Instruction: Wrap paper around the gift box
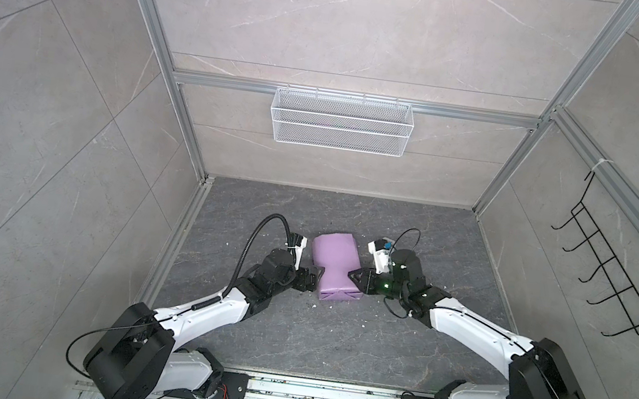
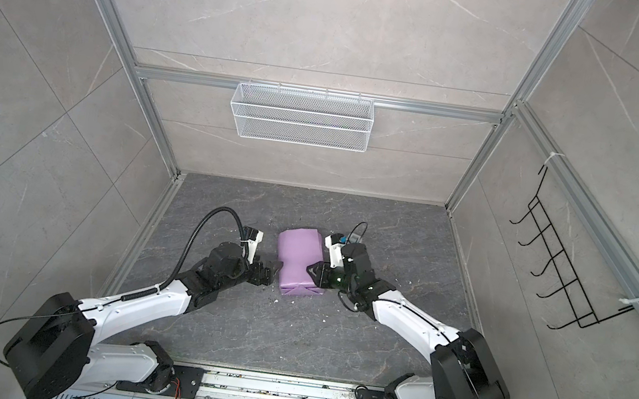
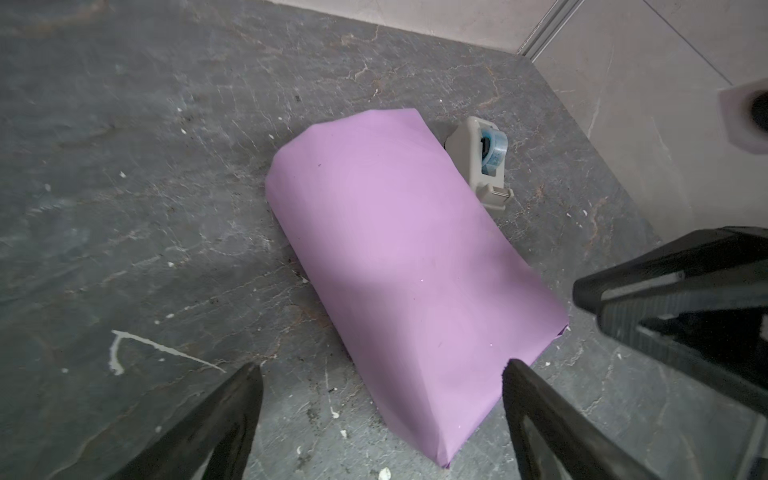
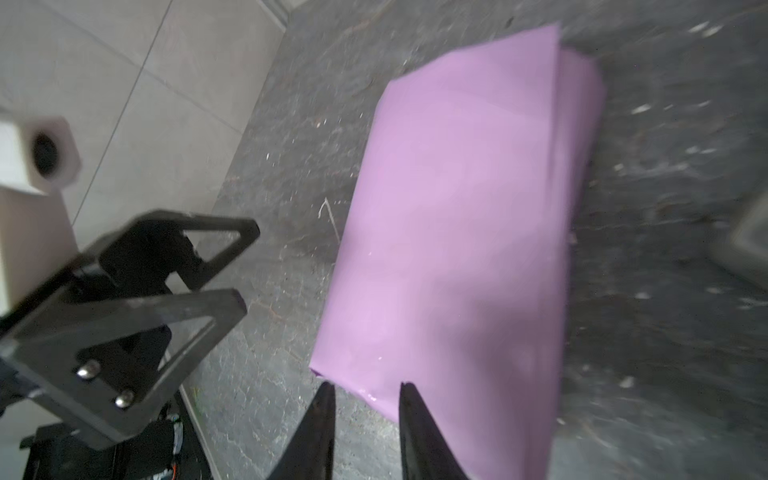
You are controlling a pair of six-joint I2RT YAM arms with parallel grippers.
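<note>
Lying where is the gift box seen?

It is covered in paper, on the tabletop between the arms. Smooth lilac-purple paper (image 1: 337,259) (image 2: 297,256) is folded into a flat oblong parcel on the dark grey veined tabletop (image 1: 292,331), between the arms. A small grey tape dispenser (image 3: 478,158) with a blue roll is set just beside its far right corner.

How are the jaws found?

The black left gripper (image 1: 318,276) (image 3: 382,368) is spread wide beside the parcel's left edge. The black right gripper (image 1: 353,275) (image 4: 365,388) is parted narrowly over the right edge; contact cannot be told.

Pale marbled walls (image 1: 353,24) enclose a dark stone floor (image 1: 292,331), a mesh basket (image 1: 340,121) hanging behind.
</note>
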